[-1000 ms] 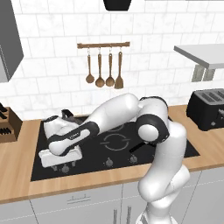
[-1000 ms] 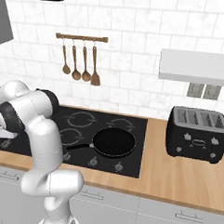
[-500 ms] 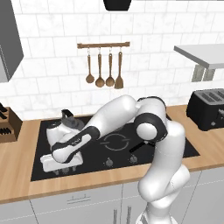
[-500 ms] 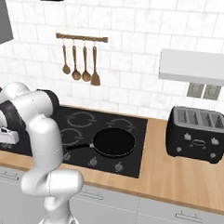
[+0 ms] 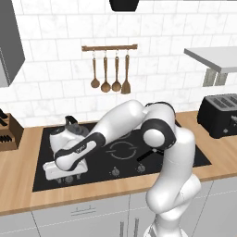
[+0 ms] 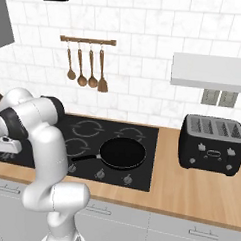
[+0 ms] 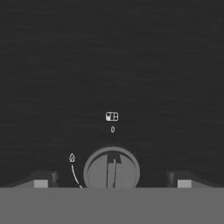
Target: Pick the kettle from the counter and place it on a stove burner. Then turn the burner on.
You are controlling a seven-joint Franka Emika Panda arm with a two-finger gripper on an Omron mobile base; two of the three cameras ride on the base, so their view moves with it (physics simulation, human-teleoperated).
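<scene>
With the kettle [image 5: 68, 133] sitting on the black stove top at back left, placing looks done. Now hovering the spread-fingered, empty gripper [image 7: 112, 180] over the knob [image 7: 112, 169], straddling it; turning burner on remaining.

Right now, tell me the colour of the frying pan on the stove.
The frying pan is flat black, clearest in the right base view.

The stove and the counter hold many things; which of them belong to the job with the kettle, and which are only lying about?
Belong to the job:
- kettle, standing on the black glass stove
- knob, between the open fingertips
- gripper

Only lying about:
- frying pan
- toaster
- knife block
- hanging wooden utensils
</scene>
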